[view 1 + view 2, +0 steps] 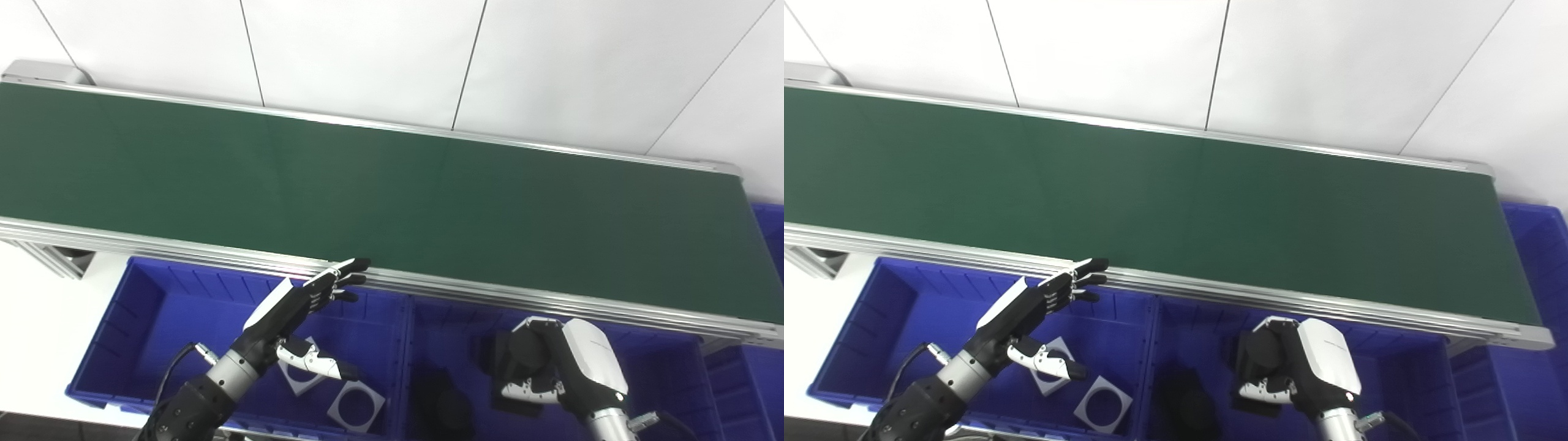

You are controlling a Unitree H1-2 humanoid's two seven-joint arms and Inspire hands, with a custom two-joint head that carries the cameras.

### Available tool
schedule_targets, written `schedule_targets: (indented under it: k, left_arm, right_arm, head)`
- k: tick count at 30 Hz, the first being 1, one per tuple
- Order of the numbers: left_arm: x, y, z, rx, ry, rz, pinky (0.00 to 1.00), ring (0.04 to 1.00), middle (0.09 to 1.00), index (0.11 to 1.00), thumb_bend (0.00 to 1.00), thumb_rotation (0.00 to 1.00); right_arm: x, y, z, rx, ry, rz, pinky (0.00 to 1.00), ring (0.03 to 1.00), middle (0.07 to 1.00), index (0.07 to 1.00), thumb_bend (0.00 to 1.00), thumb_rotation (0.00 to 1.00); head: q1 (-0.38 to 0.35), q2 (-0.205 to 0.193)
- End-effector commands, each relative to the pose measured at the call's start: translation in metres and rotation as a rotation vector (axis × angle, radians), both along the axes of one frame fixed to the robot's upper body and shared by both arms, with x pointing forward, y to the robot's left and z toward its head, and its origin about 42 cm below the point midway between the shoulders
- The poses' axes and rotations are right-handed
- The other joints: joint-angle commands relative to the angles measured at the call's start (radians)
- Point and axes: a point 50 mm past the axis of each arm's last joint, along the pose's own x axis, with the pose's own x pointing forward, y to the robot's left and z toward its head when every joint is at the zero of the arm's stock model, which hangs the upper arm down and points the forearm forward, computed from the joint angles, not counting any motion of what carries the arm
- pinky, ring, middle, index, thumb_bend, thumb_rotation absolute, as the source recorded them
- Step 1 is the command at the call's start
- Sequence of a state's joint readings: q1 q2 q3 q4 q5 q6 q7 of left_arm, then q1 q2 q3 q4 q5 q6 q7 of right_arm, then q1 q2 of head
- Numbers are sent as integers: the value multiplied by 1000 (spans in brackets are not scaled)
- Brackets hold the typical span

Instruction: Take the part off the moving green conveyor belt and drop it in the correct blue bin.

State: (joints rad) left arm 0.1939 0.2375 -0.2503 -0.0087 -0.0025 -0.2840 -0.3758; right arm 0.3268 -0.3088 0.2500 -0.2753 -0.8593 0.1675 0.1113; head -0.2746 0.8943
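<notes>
The green conveyor belt runs across the view with no part on it. My right hand hangs over the middle blue bin, its fingers curled around a dark black part. Another black part lies on that bin's floor, to the left of the hand. My left hand is open above the left blue bin, with its fingers stretched out and their tips at the belt's near rail.
Two grey square plates with round holes lie in the left bin. The belt's aluminium near rail runs just above the bins. Another blue bin stands past the belt's right end. A white wall is behind.
</notes>
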Motion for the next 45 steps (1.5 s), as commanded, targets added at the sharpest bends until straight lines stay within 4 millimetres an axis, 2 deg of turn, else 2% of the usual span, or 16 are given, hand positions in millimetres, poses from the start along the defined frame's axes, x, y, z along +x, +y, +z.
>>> schedule_targets:
  k: [1, 2, 3, 4, 5, 6, 7, 8, 9, 16, 24, 28, 31, 35, 39, 45]
  left_arm:
    - [5, 4, 12, -17, -42, 2, 807, 896, 934, 911, 985, 271]
    - [5, 5, 12, -18, -40, 2, 814, 899, 933, 910, 984, 265]
    - [5, 5, 12, -15, -39, 3, 816, 900, 933, 910, 983, 263]
    - [5, 6, 12, -14, -39, 3, 818, 901, 933, 910, 980, 259]
    - [4, 7, 12, -10, -38, 5, 819, 901, 933, 910, 980, 259]
    - [4, 7, 12, -8, -38, 5, 823, 902, 933, 910, 996, 281]
    - [4, 8, 13, -8, -39, 6, 823, 902, 933, 910, 996, 281]
    - [4, 8, 13, -10, -38, 7, 824, 899, 930, 909, 996, 284]
    - [4, 9, 13, -11, -38, 7, 827, 899, 929, 908, 997, 284]
    - [4, 12, 12, -5, -37, 5, 827, 898, 926, 905, 1000, 294]
    - [1, 15, 13, 4, -34, 4, 817, 895, 929, 905, 1000, 296]
    - [0, 17, 13, 12, -31, 5, 814, 894, 931, 908, 1000, 287]
    - [-1, 17, 14, 15, -38, 4, 809, 893, 932, 910, 998, 292]
    - [-2, 17, 13, 11, -37, 8, 798, 891, 931, 907, 988, 280]
    - [-2, 17, 13, 19, -34, 12, 801, 897, 936, 907, 999, 312]
    - [-1, 16, 11, 23, -39, 11, 808, 901, 934, 910, 984, 280]
  right_arm:
    - [5, -3, 10, -83, 25, 28, 624, 692, 646, 483, 506, 90]
    - [5, -3, 11, -109, 52, 42, 730, 757, 710, 491, 506, 113]
    - [5, -3, 13, -139, 80, 59, 766, 779, 732, 493, 506, 120]
    - [5, -2, 14, -156, 96, 68, 857, 826, 780, 648, 614, 149]
    - [4, -1, 15, -173, 115, 74, 874, 835, 788, 676, 633, 154]
    - [4, -1, 15, -185, 129, 78, 967, 899, 846, 756, 730, 306]
    - [4, 1, 17, -191, 140, 81, 967, 899, 846, 756, 730, 306]
    - [3, 3, 18, -192, 145, 82, 987, 947, 882, 784, 788, 395]
    - [2, 4, 18, -193, 147, 82, 994, 967, 893, 793, 809, 426]
    - [-9, 17, 27, -137, 110, 72, 1000, 1000, 928, 846, 892, 450]
    - [-20, 28, 21, 153, 32, 17, 989, 1000, 979, 980, 915, 422]
    - [-23, 32, 12, 364, -14, -17, 832, 937, 983, 998, 894, 421]
    - [-23, 35, 6, 511, -36, -35, 766, 924, 990, 1000, 871, 448]
    - [-23, 37, -1, 646, -53, -53, 815, 937, 989, 1000, 877, 460]
    - [-23, 35, -6, 709, -62, -63, 878, 944, 976, 1000, 882, 488]
    - [-23, 33, -9, 771, -66, -79, 912, 962, 976, 1000, 892, 486]
  head:
    - [-3, 0]
    - [-3, -1]
    - [-4, 0]
    - [-5, 0]
    - [-6, 1]
    - [-6, 1]
    - [-7, 2]
    - [-9, 2]
    - [-8, 2]
    - [-7, 3]
    - [3, 2]
    - [22, -3]
    - [36, -6]
    - [46, -9]
    - [55, -12]
    - [70, -17]
